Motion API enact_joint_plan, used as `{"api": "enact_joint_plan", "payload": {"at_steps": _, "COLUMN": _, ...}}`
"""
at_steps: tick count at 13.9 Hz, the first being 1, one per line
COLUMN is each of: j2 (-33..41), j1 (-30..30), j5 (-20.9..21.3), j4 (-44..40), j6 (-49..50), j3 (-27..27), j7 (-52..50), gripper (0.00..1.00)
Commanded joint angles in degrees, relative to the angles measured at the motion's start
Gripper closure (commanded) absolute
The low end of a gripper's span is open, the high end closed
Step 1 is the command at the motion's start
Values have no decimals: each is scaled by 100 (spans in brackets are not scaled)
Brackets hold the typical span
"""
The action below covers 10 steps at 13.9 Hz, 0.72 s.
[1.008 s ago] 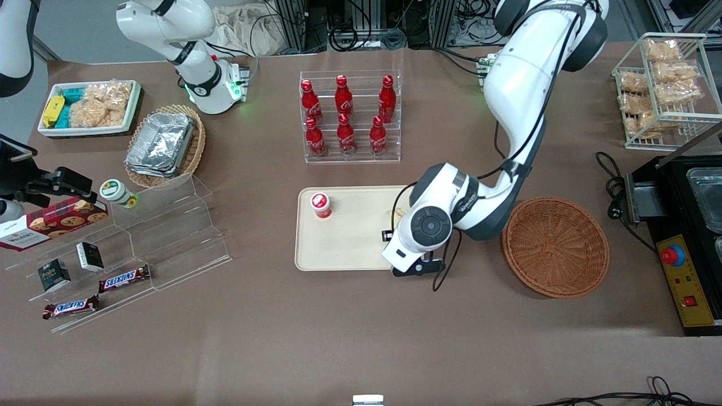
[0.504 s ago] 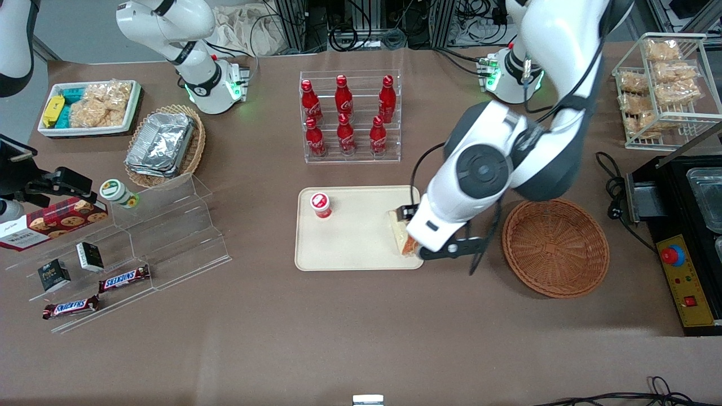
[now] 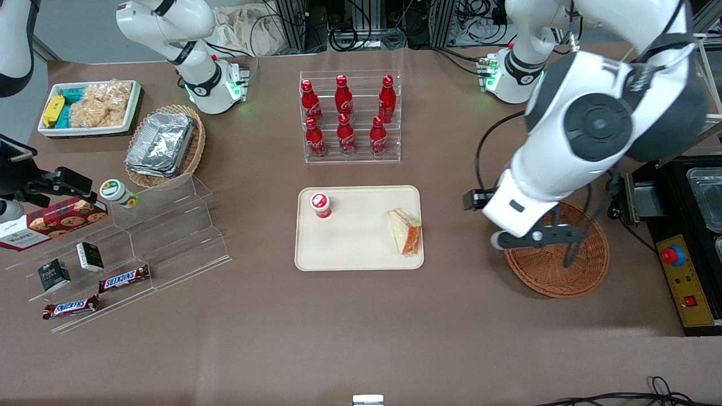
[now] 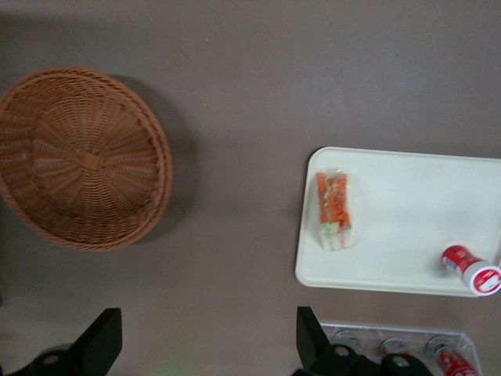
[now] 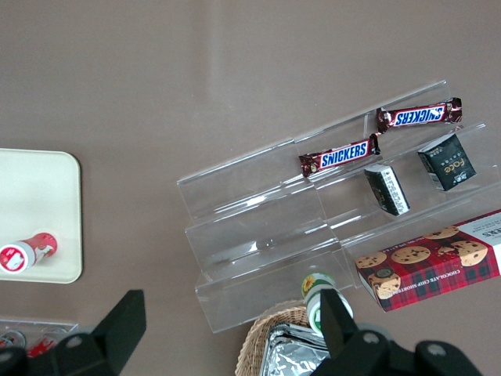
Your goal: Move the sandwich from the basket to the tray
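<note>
The sandwich (image 3: 405,231) (image 4: 334,210), a wrapped white wedge with an orange and green edge, lies on the cream tray (image 3: 355,251) (image 4: 407,251) at the end nearest the basket. The round reddish-brown basket (image 3: 564,279) (image 4: 82,157) holds nothing and is partly covered by my arm in the front view. My gripper (image 4: 205,345) hangs high over the bare tabletop between tray and basket. It is open, with its black fingers (image 4: 102,345) wide apart and nothing between them.
A small red-capped bottle (image 3: 321,204) (image 4: 470,270) rests on the tray. A clear rack of cola bottles (image 3: 350,115) stands farther from the front camera than the tray. A black appliance (image 3: 688,237) sits beside the basket, and a stepped acrylic shelf (image 3: 163,225) stands toward the parked arm's end.
The gripper let go of the sandwich on the tray, then rose and swung away toward the basket. The sandwich stays where it was set down.
</note>
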<state>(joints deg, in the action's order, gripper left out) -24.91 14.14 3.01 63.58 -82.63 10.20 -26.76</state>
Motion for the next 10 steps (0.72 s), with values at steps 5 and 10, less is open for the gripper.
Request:
{"api": "enact_joint_plan", "payload": {"at_steps": 5, "j2": 645, "j1": -649, "j5": 270, "j4": 313, "j6": 397, "j3": -332, "j7": 2084, "gripper": 0}}
{"api": "enact_joint_plan", "payload": {"at_steps": 10, "j2": 1601, "j1": -693, "j5": 85, "j4": 1540, "j6": 21, "j3": -1151, "j7": 3501, "gripper": 0}}
